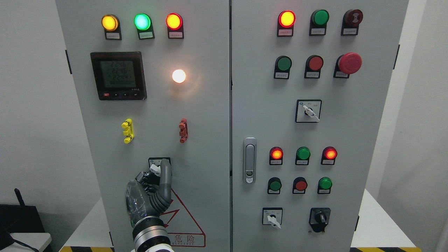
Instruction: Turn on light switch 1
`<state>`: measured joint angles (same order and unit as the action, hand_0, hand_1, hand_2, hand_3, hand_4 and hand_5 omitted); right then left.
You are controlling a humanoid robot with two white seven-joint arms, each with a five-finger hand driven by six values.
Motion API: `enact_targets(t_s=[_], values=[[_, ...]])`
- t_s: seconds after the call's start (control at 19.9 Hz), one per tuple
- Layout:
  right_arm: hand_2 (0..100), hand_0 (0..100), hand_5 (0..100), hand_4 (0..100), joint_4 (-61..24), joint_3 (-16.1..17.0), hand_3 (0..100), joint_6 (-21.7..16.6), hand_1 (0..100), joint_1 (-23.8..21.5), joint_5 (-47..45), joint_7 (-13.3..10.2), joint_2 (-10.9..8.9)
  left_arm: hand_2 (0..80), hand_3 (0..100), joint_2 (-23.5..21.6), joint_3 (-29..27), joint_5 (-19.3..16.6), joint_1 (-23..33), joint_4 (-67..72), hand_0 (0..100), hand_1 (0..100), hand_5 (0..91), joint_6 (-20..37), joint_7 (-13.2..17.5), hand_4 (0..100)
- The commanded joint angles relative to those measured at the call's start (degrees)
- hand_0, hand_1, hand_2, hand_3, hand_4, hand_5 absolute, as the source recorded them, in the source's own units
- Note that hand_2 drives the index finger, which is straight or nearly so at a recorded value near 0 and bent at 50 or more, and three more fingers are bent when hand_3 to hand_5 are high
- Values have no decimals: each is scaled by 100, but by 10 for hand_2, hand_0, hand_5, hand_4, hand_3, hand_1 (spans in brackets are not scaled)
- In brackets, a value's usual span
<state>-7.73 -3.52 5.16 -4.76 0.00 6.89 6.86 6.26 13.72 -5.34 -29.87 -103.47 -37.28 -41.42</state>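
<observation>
Fingers (165,175) of my left hand (150,194) rise from the bottom edge, left of the middle, and lie against the grey cabinet door (154,112). One finger is stretched straight up with its tip touching the small selector switch (159,163) low on that door, while the others are curled near the switch; I cannot tell how firmly, if at all, they grip its white knob. My wrist covers part of the red warning triangle (185,224) printed just below.

Higher on the same door sit a yellow clip (127,131) and a red clip (183,130), well apart from each other. Above them a round white lamp (179,76) glows brightly, beside the dark digital meter (118,76). Along the top edge, an amber lamp (110,22), a green lamp (142,21) and a red lamp (174,21) are all lit.

On the right door (315,133) I see a metal latch handle (249,160), rows of red and green buttons, a red mushroom button (349,63) and three more rotary switches.
</observation>
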Motion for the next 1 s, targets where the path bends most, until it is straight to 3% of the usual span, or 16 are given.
enact_targets(t_s=[0.0, 0.95], values=[[0, 120, 0, 0, 0, 0, 0, 3, 389, 1, -97, -3, 0, 620, 779, 16, -9, -2, 87, -33, 140, 321, 819, 19, 3, 888], [0, 120, 0, 0, 0, 0, 0, 3, 389, 1, -105, -3, 0, 643, 799, -54, -150, -11, 930, -332, 50, 367, 823, 1063, 196, 892]])
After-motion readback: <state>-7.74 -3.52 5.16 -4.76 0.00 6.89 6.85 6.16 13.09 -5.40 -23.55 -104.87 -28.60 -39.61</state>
